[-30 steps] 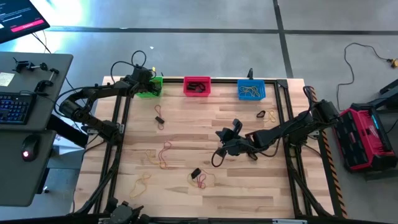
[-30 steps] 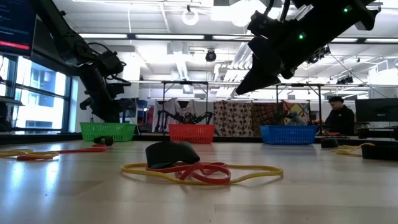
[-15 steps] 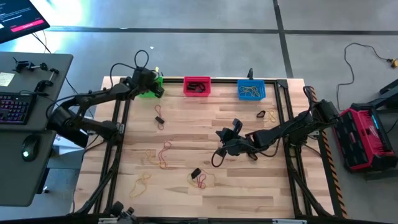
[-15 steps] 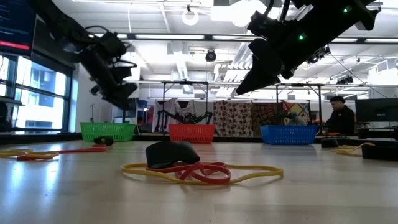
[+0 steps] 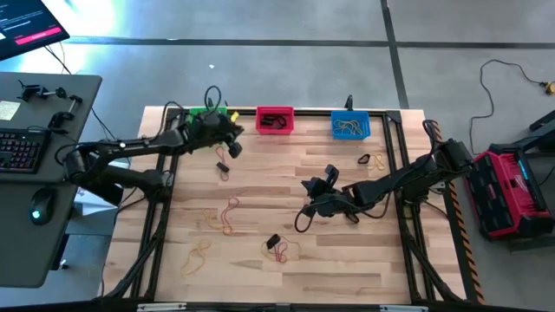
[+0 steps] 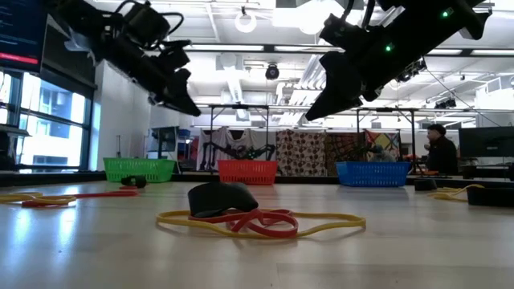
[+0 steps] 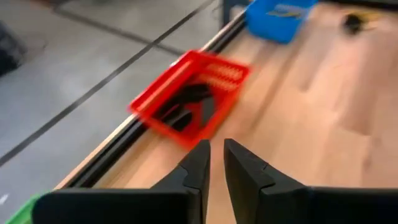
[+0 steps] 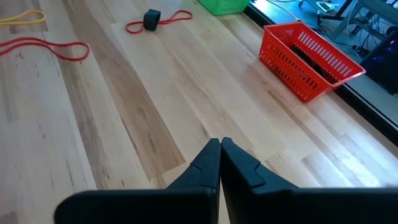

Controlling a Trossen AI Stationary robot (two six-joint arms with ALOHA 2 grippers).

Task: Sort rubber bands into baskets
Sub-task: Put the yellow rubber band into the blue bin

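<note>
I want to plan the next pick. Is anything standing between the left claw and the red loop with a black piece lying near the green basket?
Nothing visible does. The left claw hangs above bare wood, near the thin red rubber loop with a black piece.

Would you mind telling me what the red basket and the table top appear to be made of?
The red basket looks like moulded plastic: thin slotted walls, uniform bright colour, slight sheen. The table top appears to be wood, probably joined planks or butcher block: pale strips with visible grain and a smooth, lightly glossy finish. Its rim looks like dark metal framing, though that is less certain.
</note>
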